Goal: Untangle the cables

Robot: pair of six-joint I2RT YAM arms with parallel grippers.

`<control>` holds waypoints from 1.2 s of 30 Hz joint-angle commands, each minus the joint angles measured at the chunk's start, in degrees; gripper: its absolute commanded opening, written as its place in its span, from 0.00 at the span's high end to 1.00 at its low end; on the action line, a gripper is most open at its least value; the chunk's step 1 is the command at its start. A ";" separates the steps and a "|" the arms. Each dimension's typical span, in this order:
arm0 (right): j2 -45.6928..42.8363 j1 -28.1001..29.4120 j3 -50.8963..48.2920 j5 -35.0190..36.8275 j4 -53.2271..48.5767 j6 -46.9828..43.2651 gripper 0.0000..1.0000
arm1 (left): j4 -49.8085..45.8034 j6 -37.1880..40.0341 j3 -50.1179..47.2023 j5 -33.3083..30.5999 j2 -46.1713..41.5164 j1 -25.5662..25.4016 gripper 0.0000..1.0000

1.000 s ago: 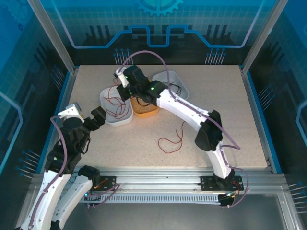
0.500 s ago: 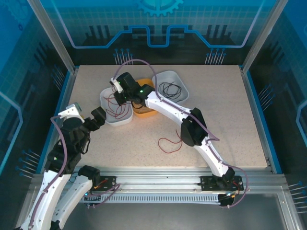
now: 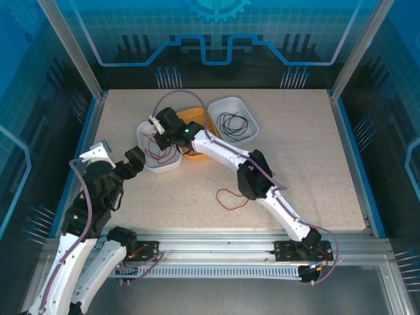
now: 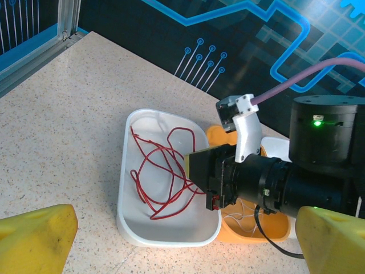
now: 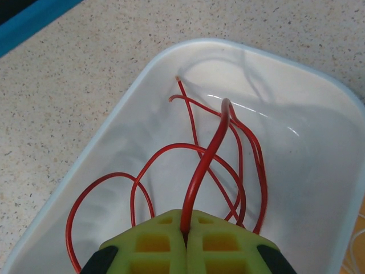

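The red cable (image 5: 208,160) lies coiled in a white tray (image 5: 308,125), and one strand rises into my right gripper (image 5: 185,221), which is shut on it. From above, the right gripper (image 3: 158,134) hangs over that white tray (image 3: 164,168), and a red loop (image 3: 230,197) lies on the table by the arm. The black cable (image 3: 233,123) is bunched in a grey tray (image 3: 216,105). The white cable (image 4: 246,214) rests in an orange tray (image 4: 268,233), mostly hidden by the right arm. My left gripper (image 3: 133,163) stays open and empty, just left of the white tray.
The three trays stand close together at the back middle of the table. The right arm stretches diagonally across the table from its base at the near right. Blue and metal rails (image 3: 85,141) edge the table at the left, right and front.
The right arm came down over the white tray, bringing the red strand with it. The red loop on the table still lies where it was. The left arm stayed still.
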 commanded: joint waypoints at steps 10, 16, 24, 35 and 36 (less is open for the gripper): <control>-2.38 1.98 1.43 0.68 -3.25 -1.71 0.63 | 0.35 -1.14 -0.33 1.20 0.05 0.37 0.01; -9.82 2.34 -5.85 0.51 -0.62 -0.78 0.57 | 0.35 -0.63 -0.16 2.04 0.44 0.38 0.01; -26.19 2.09 -27.91 4.81 7.47 3.85 0.42 | 0.43 -0.73 -0.26 2.82 0.63 0.38 0.01; -50.76 0.34 -58.11 17.91 9.98 12.58 0.00 | 1.15 -1.18 -1.33 15.05 5.84 0.20 0.01; -52.42 0.16 -59.95 19.24 9.44 13.30 0.00 | 1.59 -1.68 -1.92 16.85 6.28 0.05 0.01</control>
